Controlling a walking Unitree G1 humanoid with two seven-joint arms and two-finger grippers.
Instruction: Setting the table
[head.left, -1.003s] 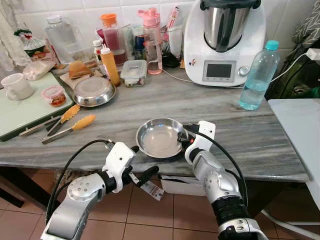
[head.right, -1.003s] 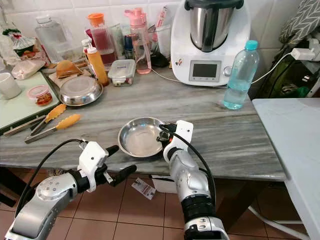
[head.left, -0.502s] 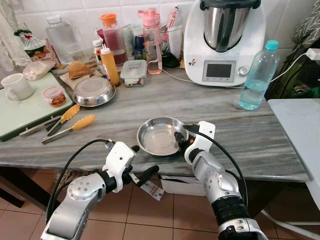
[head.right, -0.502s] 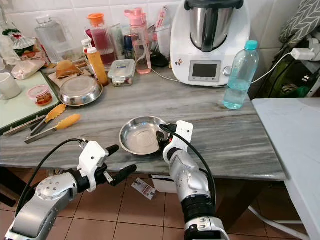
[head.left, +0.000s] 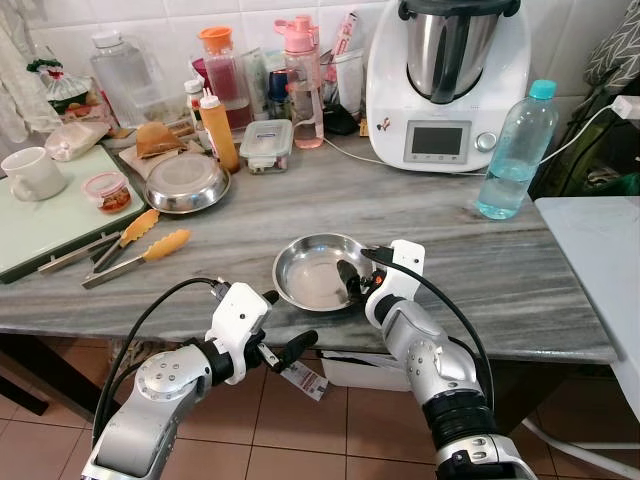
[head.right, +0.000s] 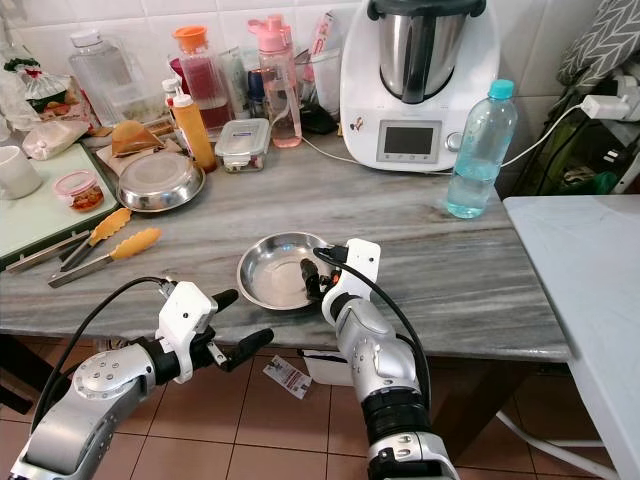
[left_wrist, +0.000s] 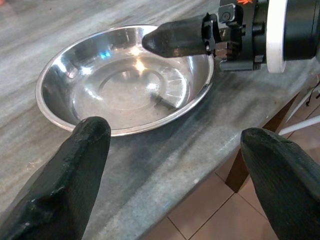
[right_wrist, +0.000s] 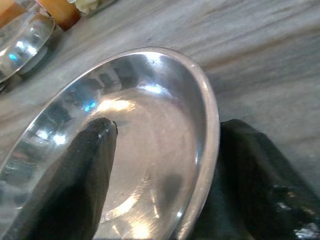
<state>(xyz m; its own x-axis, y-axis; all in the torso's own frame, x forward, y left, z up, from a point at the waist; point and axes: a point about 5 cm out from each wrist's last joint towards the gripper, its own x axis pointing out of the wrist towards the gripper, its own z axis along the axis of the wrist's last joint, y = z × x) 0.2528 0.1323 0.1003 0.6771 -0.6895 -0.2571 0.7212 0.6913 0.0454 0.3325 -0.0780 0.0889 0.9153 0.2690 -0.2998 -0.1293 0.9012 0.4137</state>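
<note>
A shiny steel plate (head.left: 312, 272) lies on the marble counter (head.left: 480, 270) near its front edge. My right gripper (head.left: 356, 283) is at the plate's right rim and stands open. In the right wrist view one finger (right_wrist: 87, 170) reaches inside the plate (right_wrist: 145, 130), while the other finger (right_wrist: 255, 180) sits outside, against the rim. My left gripper (head.left: 283, 322) hangs open at the counter's front edge, left of the plate, holding nothing. In the left wrist view its two fingers (left_wrist: 70, 170) are spread wide in front of the plate (left_wrist: 115, 95).
A second steel bowl (head.left: 187, 182), orange-handled tongs (head.left: 140, 245), a mug (head.left: 30, 172) on a green board (head.left: 45, 225), bottles and a food container (head.left: 267, 143) crowd the back left. A white kitchen machine (head.left: 445, 80) and water bottle (head.left: 515, 150) stand behind. A white table (head.left: 600, 260) adjoins at right.
My right gripper has slid left over the plate's right rim, so one finger now lies inside the plate. The left arm has stayed still.
</note>
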